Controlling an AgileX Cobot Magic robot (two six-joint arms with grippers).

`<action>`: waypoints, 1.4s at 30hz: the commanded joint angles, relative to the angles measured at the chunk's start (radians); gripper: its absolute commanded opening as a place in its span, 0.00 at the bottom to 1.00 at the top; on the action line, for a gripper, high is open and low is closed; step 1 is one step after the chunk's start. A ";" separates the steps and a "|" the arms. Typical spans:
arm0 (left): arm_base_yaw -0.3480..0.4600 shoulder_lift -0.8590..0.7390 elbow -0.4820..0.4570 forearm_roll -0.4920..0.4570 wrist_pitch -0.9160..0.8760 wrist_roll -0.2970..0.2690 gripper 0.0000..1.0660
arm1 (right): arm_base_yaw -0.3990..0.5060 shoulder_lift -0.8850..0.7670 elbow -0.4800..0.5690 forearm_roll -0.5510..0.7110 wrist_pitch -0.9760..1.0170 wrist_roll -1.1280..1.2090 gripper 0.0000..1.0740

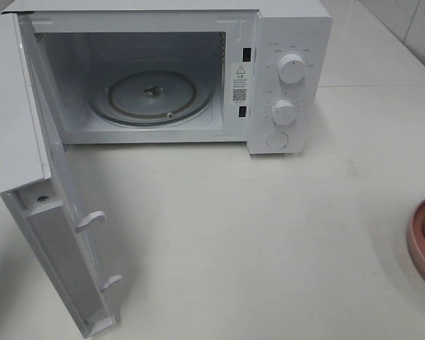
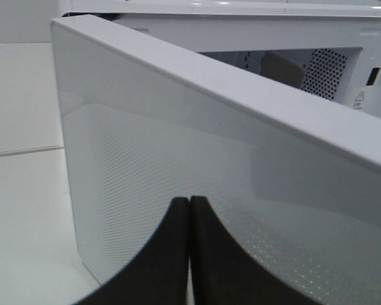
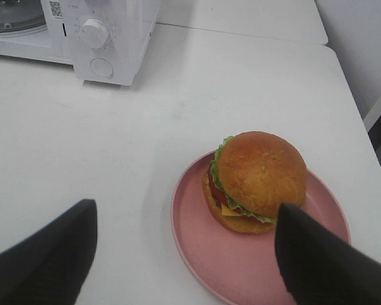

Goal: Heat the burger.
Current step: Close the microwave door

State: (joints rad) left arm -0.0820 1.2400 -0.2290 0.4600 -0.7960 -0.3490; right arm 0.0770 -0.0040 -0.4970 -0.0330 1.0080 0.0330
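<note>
Burger w/ glossy golden-brown bun [image 3: 257, 181] sits on pink round plate [image 3: 216, 254], well apart from white microwave [image 1: 283, 78], door [image 1: 49, 212] open. Right gripper [image 3: 184, 254] spread wide, empty, above plate. Left gripper [image 2: 189, 254] closed, empty, beside door.

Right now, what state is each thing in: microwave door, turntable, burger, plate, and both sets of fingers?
microwave door: swung wide open.
turntable: empty, nothing loaded on it.
burger: whole, sitting upright on the plate, not gripped.
pink plate: flat on the table, outside the microwave.
left fingers: closed together, holding nothing, close to the door's outer face.
right fingers: spread open above the plate, empty.
</note>
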 commanded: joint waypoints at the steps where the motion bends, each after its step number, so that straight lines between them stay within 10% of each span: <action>1: -0.022 0.027 -0.001 0.007 -0.038 -0.007 0.00 | -0.006 -0.026 -0.001 -0.002 -0.014 -0.009 0.70; 8: -0.195 0.108 -0.024 -0.271 -0.041 0.185 0.00 | -0.006 -0.026 -0.001 -0.002 -0.014 -0.009 0.70; 14: -0.303 0.166 -0.029 -0.410 -0.065 0.235 0.00 | -0.006 -0.026 -0.001 -0.002 -0.014 -0.009 0.70; 42: -0.526 0.419 -0.374 -0.639 -0.026 0.333 0.00 | -0.006 -0.026 -0.001 -0.002 -0.014 -0.009 0.70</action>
State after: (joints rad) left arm -0.5910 1.6430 -0.5690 -0.1290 -0.8270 -0.0330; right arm 0.0770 -0.0040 -0.4970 -0.0330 1.0080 0.0330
